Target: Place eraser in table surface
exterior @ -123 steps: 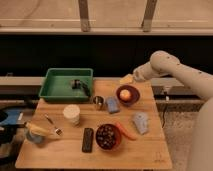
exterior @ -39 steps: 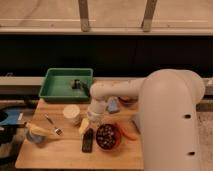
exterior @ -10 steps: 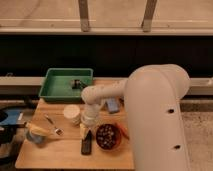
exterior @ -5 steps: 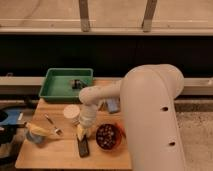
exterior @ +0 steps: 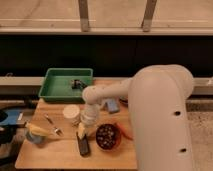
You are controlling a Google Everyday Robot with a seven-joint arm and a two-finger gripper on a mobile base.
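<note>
The gripper (exterior: 81,132) sits low over the worktop (exterior: 55,150) – fingers pinched shut on the upper end of the eraser (exterior: 84,146) – beside the dark bowl (exterior: 107,136).

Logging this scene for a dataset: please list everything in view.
table surface: 1, light brown, centre
tray: 1, green, table's far-left corner
small object: 1, dark, inside tray
cup: 1, white, before tray
utensil: 1, grey, left of cup
yellow item: 1, yellow, left edge
eraser: 1, black, table's front
bowl: 1, dark red, right of eraser
blue item: 1, blue, behind bowl
arm: 1, white, right foreground
gripper: 1, shut, at eraser's far end
</note>
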